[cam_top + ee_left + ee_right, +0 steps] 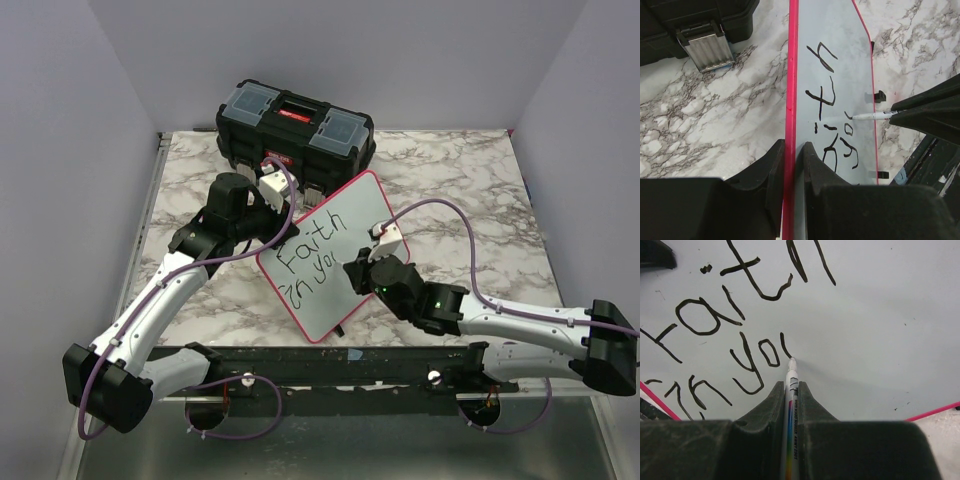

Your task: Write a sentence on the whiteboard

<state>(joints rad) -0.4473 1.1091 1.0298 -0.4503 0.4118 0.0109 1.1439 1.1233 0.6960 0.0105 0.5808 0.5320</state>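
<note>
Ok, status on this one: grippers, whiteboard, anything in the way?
Left gripper shut on whiteboard rim, steadying it. Right gripper shut on marker, tip on board. Sentence reads "Faith in yo", unfinished. Toolbox behind, outside the writing area.

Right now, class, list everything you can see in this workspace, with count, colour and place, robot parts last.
whiteboard: one, white with red rim, centre of table
lettering: two lines, black, "Faith" and "in yo", on the whiteboard
marker: one, white, tip on the whiteboard
toolbox: one, black with grey latches, far edge of table
table: one, marbled white and grey, under everything
left gripper: one, black, shut on the whiteboard's rim
right gripper: one, black, shut on the marker
</note>
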